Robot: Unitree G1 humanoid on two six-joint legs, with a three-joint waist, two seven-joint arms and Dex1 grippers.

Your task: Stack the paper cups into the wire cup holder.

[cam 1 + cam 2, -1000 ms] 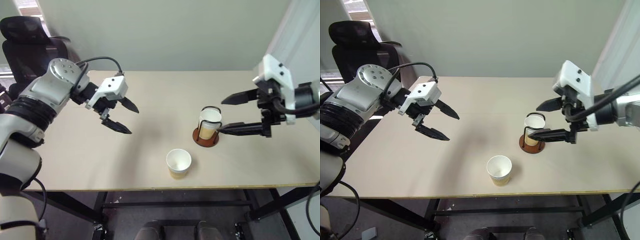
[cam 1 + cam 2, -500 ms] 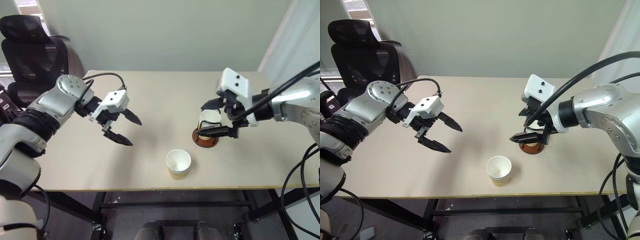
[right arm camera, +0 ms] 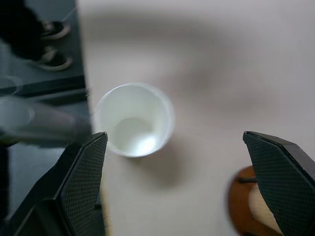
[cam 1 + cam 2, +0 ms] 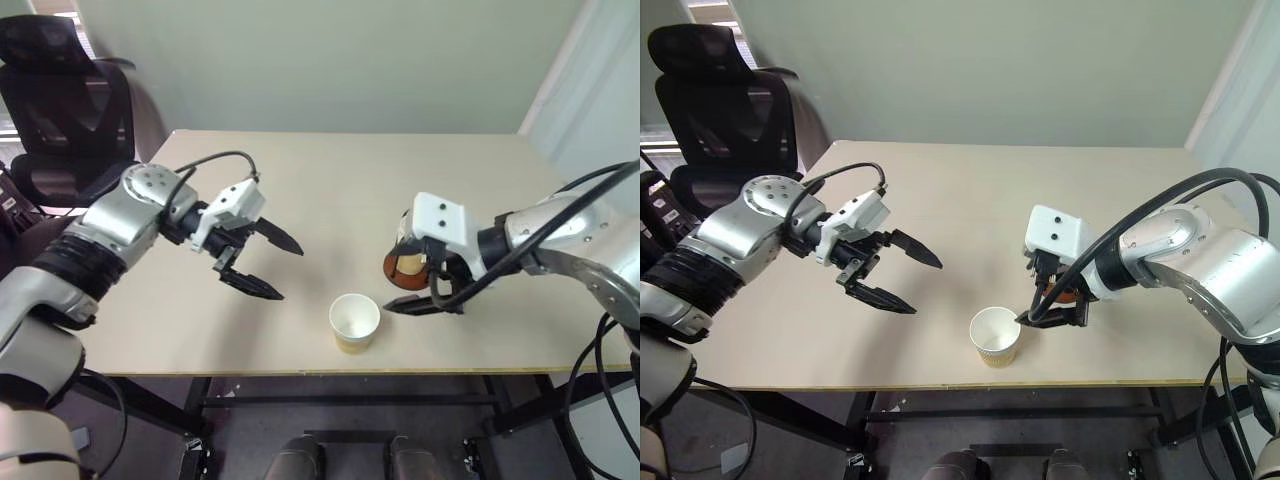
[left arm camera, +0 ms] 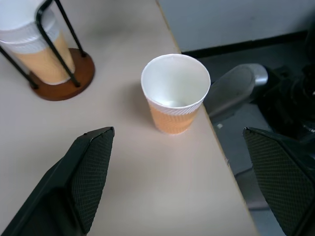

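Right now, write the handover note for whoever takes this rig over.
Left gripper: fingers open, empty, above the table to the left of the loose cup.
Right gripper: fingers open, empty, high above the table, over the area of the loose cup and the holder.
Loose paper cup: upright, mouth up, near the table's front edge.
Wire cup holder: upright on the table, to the right of and behind the loose cup; cup stack already inside; how many cups I cannot tell.
Done: at least one cup in the holder.
Left: grasp the loose cup and drop it onto the stack.
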